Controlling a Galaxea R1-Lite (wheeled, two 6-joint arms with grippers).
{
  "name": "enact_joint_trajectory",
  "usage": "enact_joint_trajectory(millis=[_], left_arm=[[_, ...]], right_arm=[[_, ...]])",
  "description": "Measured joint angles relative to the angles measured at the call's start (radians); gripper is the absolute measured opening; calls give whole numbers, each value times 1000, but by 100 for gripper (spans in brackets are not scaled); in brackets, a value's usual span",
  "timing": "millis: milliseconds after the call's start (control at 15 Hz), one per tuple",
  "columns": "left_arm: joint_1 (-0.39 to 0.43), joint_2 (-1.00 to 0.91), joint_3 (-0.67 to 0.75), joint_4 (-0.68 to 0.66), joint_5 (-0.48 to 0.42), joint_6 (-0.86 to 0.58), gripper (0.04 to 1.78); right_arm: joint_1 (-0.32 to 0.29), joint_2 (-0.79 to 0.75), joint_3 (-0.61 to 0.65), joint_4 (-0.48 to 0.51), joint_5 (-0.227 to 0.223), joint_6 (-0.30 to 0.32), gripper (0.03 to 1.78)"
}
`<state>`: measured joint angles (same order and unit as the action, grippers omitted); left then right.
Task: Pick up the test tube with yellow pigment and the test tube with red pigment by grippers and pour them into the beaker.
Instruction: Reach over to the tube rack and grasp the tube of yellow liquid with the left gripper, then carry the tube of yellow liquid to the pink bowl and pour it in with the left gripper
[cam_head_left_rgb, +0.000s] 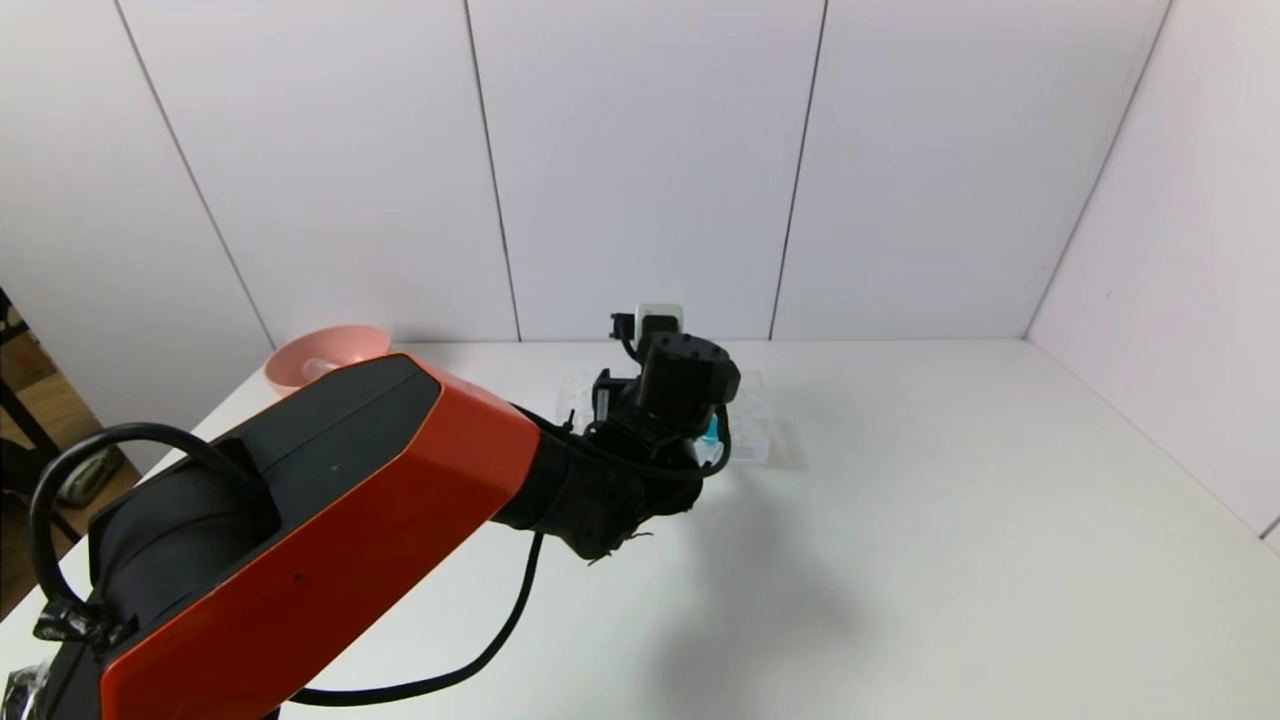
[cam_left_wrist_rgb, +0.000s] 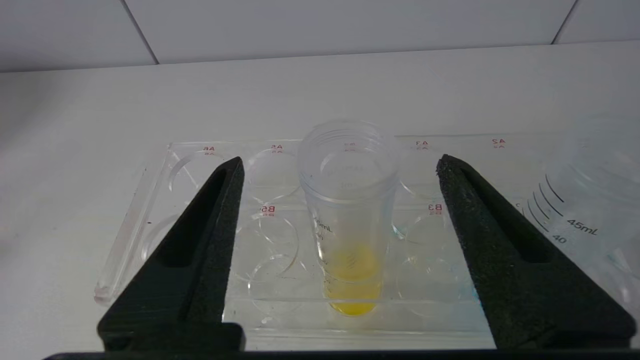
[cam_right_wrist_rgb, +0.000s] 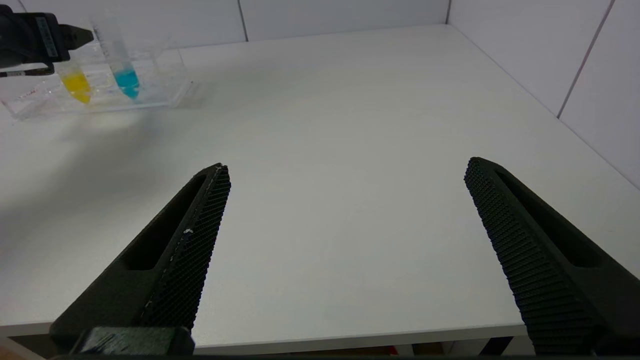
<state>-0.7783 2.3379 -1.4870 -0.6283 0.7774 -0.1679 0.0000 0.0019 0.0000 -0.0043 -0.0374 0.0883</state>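
Observation:
The test tube with yellow pigment (cam_left_wrist_rgb: 350, 270) stands upright in a clear rack (cam_left_wrist_rgb: 145, 210), with yellow liquid at its tip. My left gripper (cam_left_wrist_rgb: 340, 161) is open, one finger on each side of the tube and not touching it. In the head view the left wrist (cam_head_left_rgb: 680, 380) hangs over the rack (cam_head_left_rgb: 775, 440) at mid table. The yellow tube also shows in the right wrist view (cam_right_wrist_rgb: 76, 86). My right gripper (cam_right_wrist_rgb: 347, 164) is open and empty over bare table near the front edge. The red tube is out of view. A clear vessel with 45mL marks (cam_left_wrist_rgb: 585, 210) stands beside the right finger; I cannot tell whether it is the beaker.
A blue-liquid tube (cam_right_wrist_rgb: 125, 75) stands in the rack next to the yellow one, also seen in the head view (cam_head_left_rgb: 710, 437). A pink bowl (cam_head_left_rgb: 325, 355) sits at the far left corner. White walls close the back and right sides.

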Motion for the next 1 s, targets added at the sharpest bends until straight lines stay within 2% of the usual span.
enact_joint_trajectory(millis=[267, 333, 1000], left_arm=[[-3, -4, -2, -1, 6, -1, 57], [-3, -5, -1, -2, 6, -2, 48], [-16, -39, -19, 7, 11, 17, 44]], right_arm=[[0, 0, 0, 0, 0, 0, 171], [0, 0, 0, 0, 0, 0, 171], [0, 0, 0, 0, 0, 0, 171]])
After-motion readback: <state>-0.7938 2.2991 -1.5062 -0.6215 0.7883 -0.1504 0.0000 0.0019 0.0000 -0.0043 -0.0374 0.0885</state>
